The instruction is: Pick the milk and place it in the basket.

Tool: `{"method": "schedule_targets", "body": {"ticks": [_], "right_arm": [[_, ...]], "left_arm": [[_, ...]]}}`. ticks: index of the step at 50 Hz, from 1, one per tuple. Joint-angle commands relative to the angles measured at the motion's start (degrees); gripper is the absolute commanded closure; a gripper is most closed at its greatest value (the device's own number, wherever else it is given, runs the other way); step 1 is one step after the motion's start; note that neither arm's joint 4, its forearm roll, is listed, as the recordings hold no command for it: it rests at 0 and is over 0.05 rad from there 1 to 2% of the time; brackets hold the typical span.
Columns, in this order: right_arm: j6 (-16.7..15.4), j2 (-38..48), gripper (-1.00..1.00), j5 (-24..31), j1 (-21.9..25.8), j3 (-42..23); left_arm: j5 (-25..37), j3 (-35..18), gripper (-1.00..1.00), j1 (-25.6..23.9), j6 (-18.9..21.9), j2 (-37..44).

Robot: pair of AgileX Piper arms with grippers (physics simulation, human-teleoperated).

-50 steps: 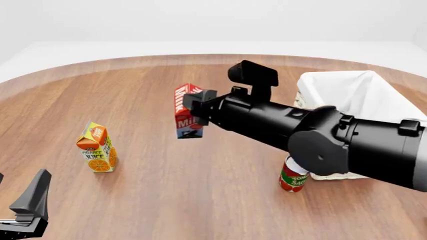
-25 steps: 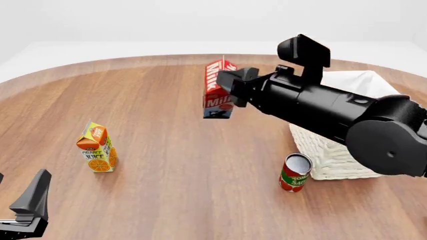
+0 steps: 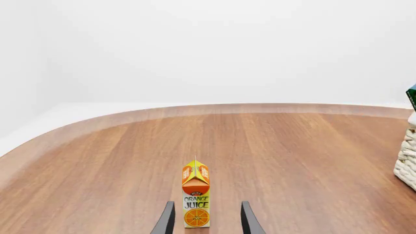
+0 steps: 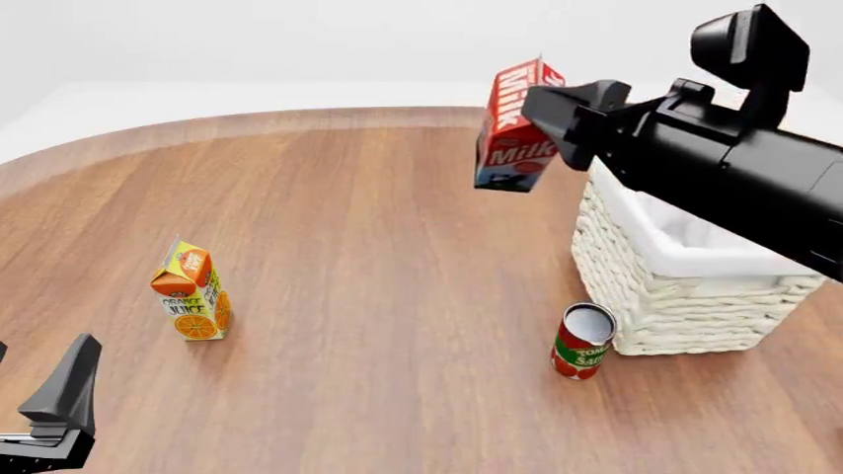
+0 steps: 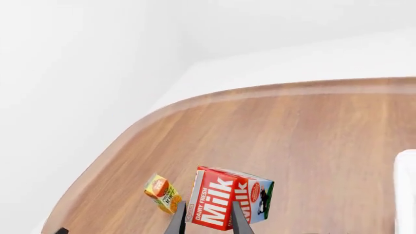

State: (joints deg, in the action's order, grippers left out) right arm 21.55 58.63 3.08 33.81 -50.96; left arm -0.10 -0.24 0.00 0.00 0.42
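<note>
Milk (image 4: 516,128) hangs in the air in our right gripper (image 4: 560,123), clear of the table (image 4: 369,247) and tilted, its red gabled top leaning toward the far side and its blue-and-white lower end pointing down toward the wood. In the front view we see it just left of the basket (image 4: 672,286), near the basket's far left corner but not over the white lining; the carton and the wicker do not touch. Our right wrist view shows the two fingers (image 5: 175,224) pressed against the carton's red face, with the word Milk (image 5: 221,202) showing between and above them, so the jaws are clamped on the carton.

We find the basket standing on the table at the right side, with our right arm (image 4: 737,178) reaching across above it. A can (image 4: 581,342) stands upright just beside the basket's near left corner; whether it touches the wicker we cannot tell.

Juice (image 4: 192,292) stands upright on the left part of the table, well apart from the milk and the basket. Our left gripper (image 3: 206,219) is low at the near left edge, its fingers apart and holding nothing. In the left wrist view the juice (image 3: 196,194) shows beyond the gap between the fingers, and the wicker edge of the basket (image 3: 406,163) shows at the side.
</note>
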Motion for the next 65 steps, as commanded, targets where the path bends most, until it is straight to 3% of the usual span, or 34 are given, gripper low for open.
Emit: {"method": "schedule_targets", "body": {"ticks": [1, 35, 65], "right_arm": [[-0.7, -5.3, 1.00, 2.3, -4.1, -0.9], [-6.9, -11.2, 1.00, 10.9, -16.3, -4.1], [-9.5, -9.7, 1.00, 10.6, -24.5, -5.6]], "left_arm": [[0.0, 0.0, -1.00, 0.0, 0.0, 0.0], [0.0, 0.0, -1.00, 0.0, 0.0, 0.0], [0.0, 0.0, -1.00, 0.0, 0.0, 0.0]]}}
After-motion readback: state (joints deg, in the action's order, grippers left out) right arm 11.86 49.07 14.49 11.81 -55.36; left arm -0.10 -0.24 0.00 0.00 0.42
